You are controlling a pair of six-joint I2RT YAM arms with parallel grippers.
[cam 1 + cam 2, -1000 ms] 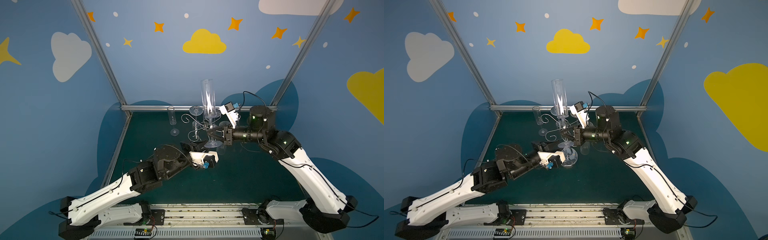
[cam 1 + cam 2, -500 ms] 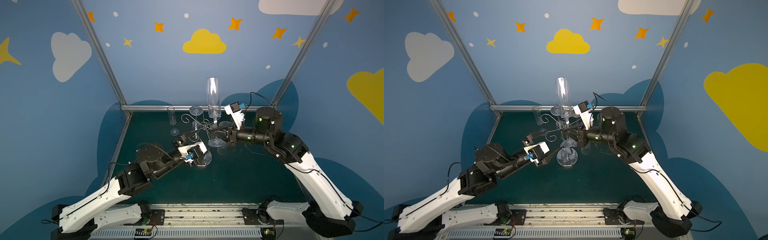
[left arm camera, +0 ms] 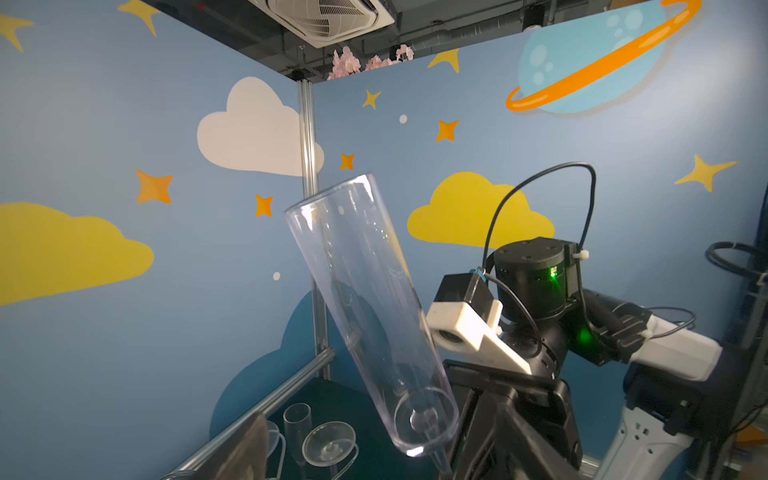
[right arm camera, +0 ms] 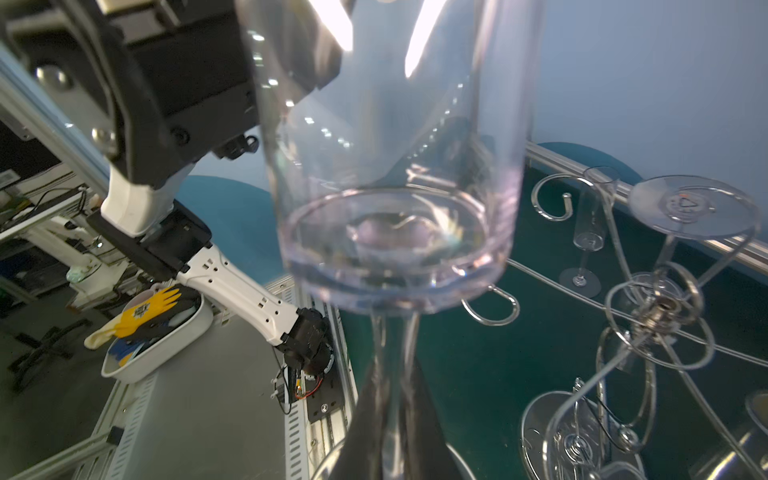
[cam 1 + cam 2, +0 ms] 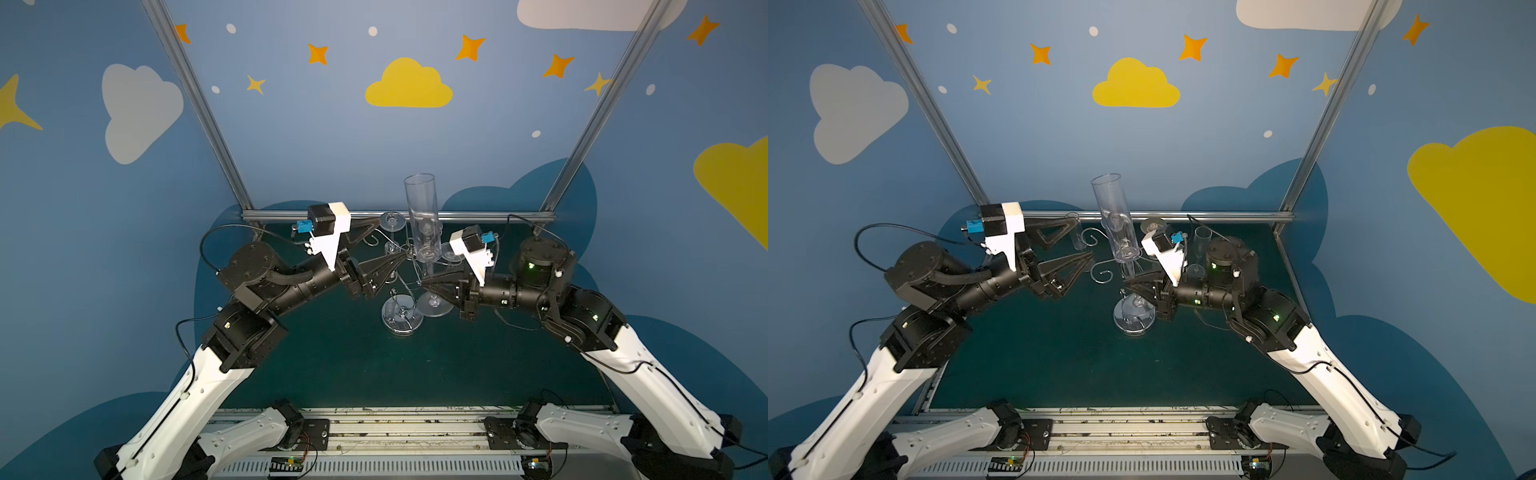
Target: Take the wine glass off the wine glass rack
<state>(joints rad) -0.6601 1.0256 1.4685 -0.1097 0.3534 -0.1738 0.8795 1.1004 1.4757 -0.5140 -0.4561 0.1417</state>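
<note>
The wine glass (image 5: 420, 216), a tall clear flute, is upright with its bowl up in both top views (image 5: 1116, 224). My right gripper (image 5: 424, 283) (image 5: 1128, 285) is shut on its stem, and the right wrist view shows both dark fingers (image 4: 365, 415) pinching the stem (image 4: 390, 353). The silver wire wine glass rack (image 5: 401, 320) (image 5: 1100, 270) stands just left of the glass, its scroll arms (image 4: 656, 307) close by. My left gripper (image 5: 388, 241) (image 5: 1084, 242) hangs open at arm height left of the glass, holding nothing. In the left wrist view the glass (image 3: 370, 316) leans across the middle.
Another glass hangs upside down on the rack, foot up (image 4: 690, 212) (image 5: 392, 220). Clear flutes stand on the green table near the back rail (image 5: 1200, 245) (image 5: 1074, 235). The silver rail (image 5: 291, 215) and blue walls close in behind. A white tray with gloves (image 4: 158, 328) sits off the table.
My left gripper opened, rose from low by the rack's base and now sits higher, further back, beside the rack arms. The right gripper kept its hold on the glass.
</note>
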